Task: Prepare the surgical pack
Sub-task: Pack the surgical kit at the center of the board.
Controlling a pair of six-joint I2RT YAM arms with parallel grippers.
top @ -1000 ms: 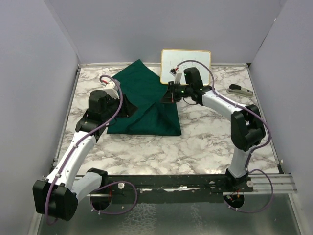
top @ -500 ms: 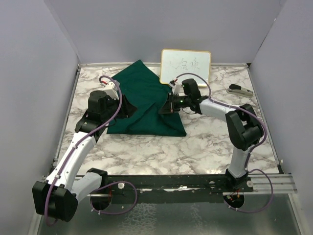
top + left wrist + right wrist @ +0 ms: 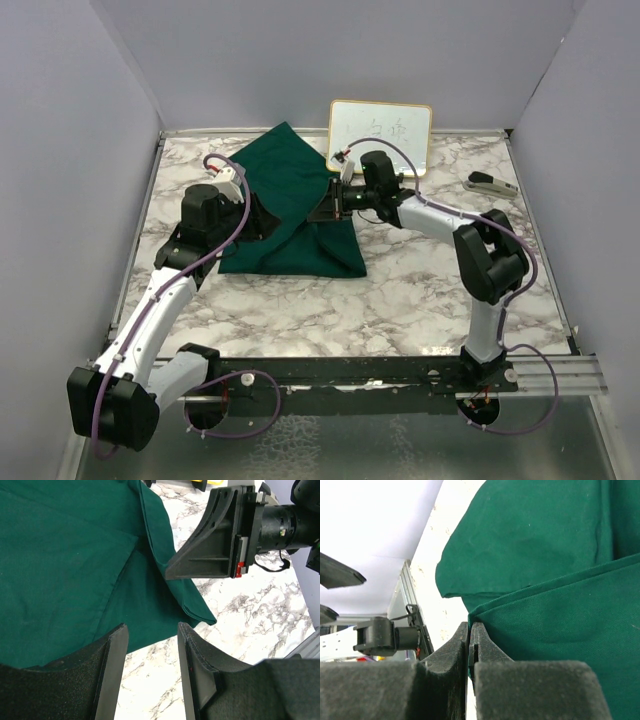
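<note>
At the back-left of the marble table (image 3: 420,290) lies the green cloth (image 3: 290,200), bunched. R gripper (image 3: 469,626) is clamped on a fold's edge, just in front of the whiteboard (image 3: 380,135). L gripper (image 3: 152,627) hangs apart over the cloth's near-left. I'd carry the held edge left across the cloth, w/ L staying raised. Back wall's close.
</note>
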